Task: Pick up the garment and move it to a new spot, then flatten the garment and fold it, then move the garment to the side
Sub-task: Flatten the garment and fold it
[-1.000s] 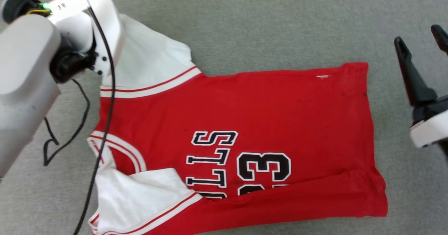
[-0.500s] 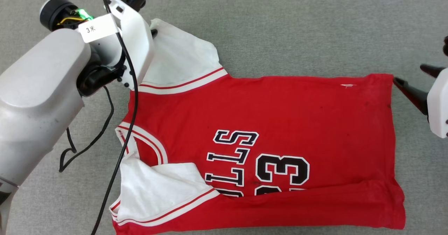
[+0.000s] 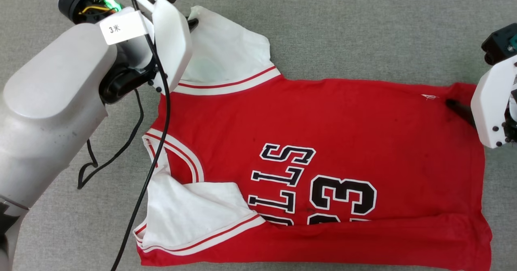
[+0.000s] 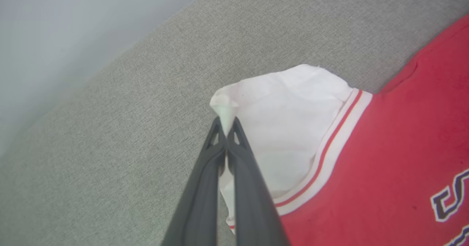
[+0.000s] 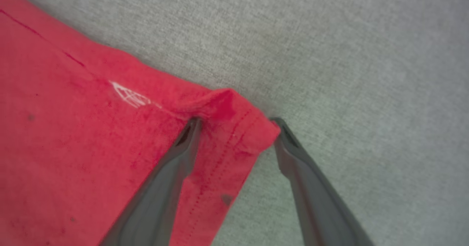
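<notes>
Left gripper (image 4: 227, 124): fingers pressed together, pinching the tip of the far white sleeve of the garment (image 3: 323, 133), with a small peak of cloth standing above the fingertips. Right gripper (image 5: 238, 123): jaws wide apart, straddling the far right hem corner, one finger (image 5: 176, 158) on the red cloth, the other on the grey surface (image 3: 363, 28) just beside the edge, nothing gripped. Garment lies spread on that surface, lettering up, collar left and hem right, near sleeve folded in over the chest; a black cable (image 3: 167, 109) from the left arm crosses the collar end.
</notes>
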### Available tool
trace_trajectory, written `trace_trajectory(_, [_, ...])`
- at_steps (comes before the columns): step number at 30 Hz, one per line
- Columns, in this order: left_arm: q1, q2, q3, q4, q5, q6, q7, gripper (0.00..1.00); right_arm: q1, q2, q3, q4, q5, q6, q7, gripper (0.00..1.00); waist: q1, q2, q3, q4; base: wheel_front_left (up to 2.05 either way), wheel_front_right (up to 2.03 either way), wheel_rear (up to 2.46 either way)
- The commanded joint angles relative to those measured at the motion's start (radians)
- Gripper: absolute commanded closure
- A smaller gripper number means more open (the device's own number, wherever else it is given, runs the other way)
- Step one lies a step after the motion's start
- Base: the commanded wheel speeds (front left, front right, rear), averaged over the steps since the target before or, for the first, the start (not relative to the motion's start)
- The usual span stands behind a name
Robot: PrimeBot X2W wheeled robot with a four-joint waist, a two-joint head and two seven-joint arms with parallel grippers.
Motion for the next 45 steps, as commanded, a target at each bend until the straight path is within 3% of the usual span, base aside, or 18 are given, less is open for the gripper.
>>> trace_trajectory(1, [-0.01, -0.006, 0.001, -0.001, 0.002, 0.0, -0.006, 1.0, 0.02, 0.024, 0.026, 0.017, 0.01, 0.0, 0.006, 0.0, 0.0, 0.0, 0.004, 0.004, 0.0, 0.0, 0.0])
trace_trajectory(7, [-0.001, -0.004, -0.006, 0.003, -0.002, -0.003, -0.025, 1.0, 0.044, 0.031, 0.129, 0.075, 0.06, 0.003, -0.018, 0.0, 0.0, 0.0, 0.008, 0.007, 0.0, 0.0, 0.0])
trace_trajectory(9, [0.007, 0.001, -0.007, 0.006, -0.006, -0.003, -0.033, 1.0, 0.031, 0.026, 0.139, 0.081, 0.074, 0.004, -0.05, 0.95, 0.0, 0.0, 0.003, 0.003, 0.0, 0.0, 0.0])
trace_trajectory(10, [0.01, 0.004, -0.008, 0.007, -0.007, -0.004, -0.036, 1.0, 0.02, 0.022, 0.143, 0.08, 0.077, 0.005, -0.071, 1.0, 0.0, 0.0, -0.002, 0.0, 0.0, 0.0, 0.0])
trace_trajectory(17, [0.076, 0.03, 0.006, 0.007, -0.037, 0.004, -0.086, 1.0, -0.013, 0.002, 0.137, 0.105, 0.109, 0.0, -0.232, 1.0, 0.0, 0.0, -0.073, -0.018, 0.0, 0.0, 0.0])
trace_trajectory(27, [0.218, 0.088, -0.009, -0.091, -0.066, 0.049, -0.121, 1.0, 0.071, -0.022, 0.158, 0.094, 0.154, 0.0, -0.419, 1.0, 0.0, 0.0, -0.204, -0.019, 0.0, 0.0, 0.0])
trace_trajectory(45, [0.59, 0.269, -0.03, -0.373, -0.169, 0.229, -0.196, 1.0, 0.359, -0.061, 0.139, -0.018, 0.2, 0.0, -0.518, 1.0, 0.0, 0.0, -0.393, -0.01, 0.0, 0.0, 0.0])
